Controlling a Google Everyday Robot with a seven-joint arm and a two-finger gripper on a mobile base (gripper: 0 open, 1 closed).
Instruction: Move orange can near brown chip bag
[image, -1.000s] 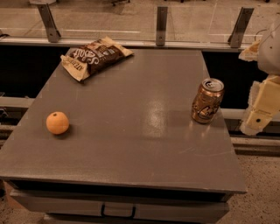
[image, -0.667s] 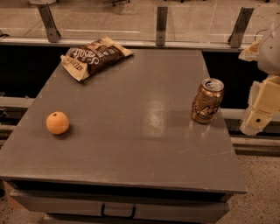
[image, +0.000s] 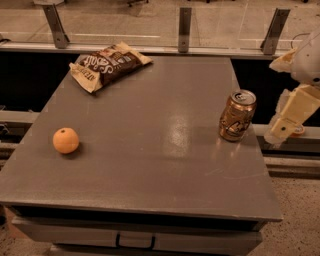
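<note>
The orange can (image: 237, 115) stands upright near the right edge of the grey table (image: 150, 165), tilted slightly in the view, with its silver top showing. The brown chip bag (image: 108, 64) lies flat at the table's far left corner, with white lettering on it. My gripper (image: 288, 119) is cream-coloured and hangs at the right edge of the view, just off the table and to the right of the can, not touching it. It holds nothing that I can see.
A round orange fruit (image: 66, 140) sits at the table's left side. A metal railing with posts (image: 185, 27) runs behind the table. A drawer handle (image: 135, 242) shows below the front edge.
</note>
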